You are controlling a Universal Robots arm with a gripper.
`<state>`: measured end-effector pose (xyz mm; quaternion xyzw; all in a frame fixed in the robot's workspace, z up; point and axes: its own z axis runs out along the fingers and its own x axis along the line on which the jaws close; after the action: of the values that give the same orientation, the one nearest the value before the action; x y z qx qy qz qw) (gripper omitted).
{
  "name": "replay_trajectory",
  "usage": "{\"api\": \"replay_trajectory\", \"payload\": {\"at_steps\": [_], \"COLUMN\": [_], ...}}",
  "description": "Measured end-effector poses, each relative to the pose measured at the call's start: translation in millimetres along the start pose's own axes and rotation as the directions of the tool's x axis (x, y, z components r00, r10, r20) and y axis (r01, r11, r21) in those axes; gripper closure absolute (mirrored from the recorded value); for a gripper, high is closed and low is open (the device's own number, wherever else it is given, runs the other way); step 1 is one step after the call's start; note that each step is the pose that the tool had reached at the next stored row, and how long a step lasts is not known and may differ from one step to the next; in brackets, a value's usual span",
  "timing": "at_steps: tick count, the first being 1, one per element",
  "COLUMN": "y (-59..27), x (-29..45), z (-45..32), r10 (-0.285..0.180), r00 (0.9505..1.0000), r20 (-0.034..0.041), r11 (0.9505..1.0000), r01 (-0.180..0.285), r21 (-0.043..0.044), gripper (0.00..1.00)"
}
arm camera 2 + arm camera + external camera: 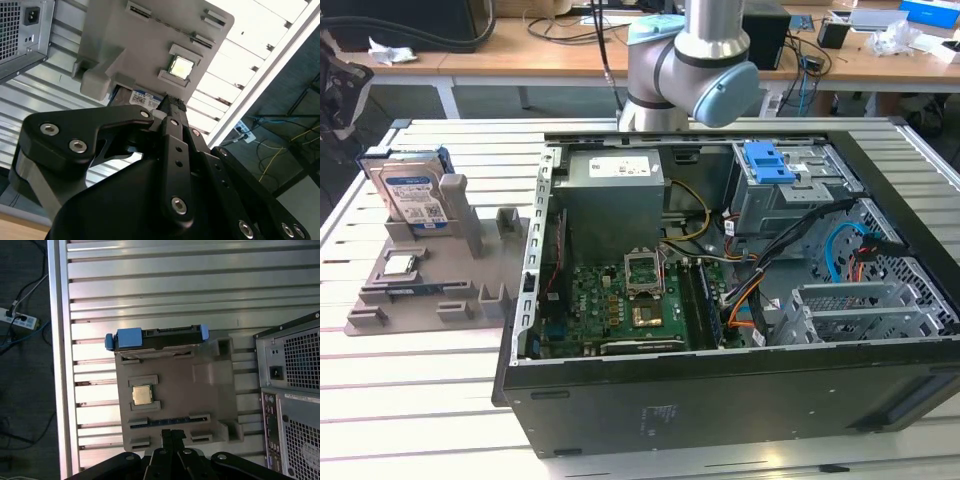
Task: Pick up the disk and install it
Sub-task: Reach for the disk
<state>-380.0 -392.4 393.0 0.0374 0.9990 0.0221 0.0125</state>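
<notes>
The disk stands on edge in a slot at the far end of a grey holder fixture on the slatted table, at the exterior view's left. It is silver with a white-and-blue label and a blue carrier frame. In the first wrist view the disk is seen edge-on from above. In the second wrist view part of the disk's label shows behind my finger. My gripper hangs well above the fixture, shut and holding nothing, apart from the disk.
A small square processor chip lies in the fixture. The open computer case lies beside it, with a blue bracket in its drive bay. The arm rises behind the case. Cables lie on the floor.
</notes>
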Motion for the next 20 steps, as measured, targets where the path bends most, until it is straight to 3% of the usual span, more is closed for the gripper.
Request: {"api": "replay_trajectory", "payload": {"at_steps": [8, 20], "y": [-1.1, -1.8], "x": [16.6, 34.2], "z": [-0.4, -0.6], "r10": [0.000, 0.000], "r00": [1.0000, 1.0000], "r20": [0.0000, 0.0000], "r11": [1.0000, 1.0000], "r01": [0.000, 0.000], "r21": [0.0000, 0.0001], "gripper": [0.90, 0.90]}}
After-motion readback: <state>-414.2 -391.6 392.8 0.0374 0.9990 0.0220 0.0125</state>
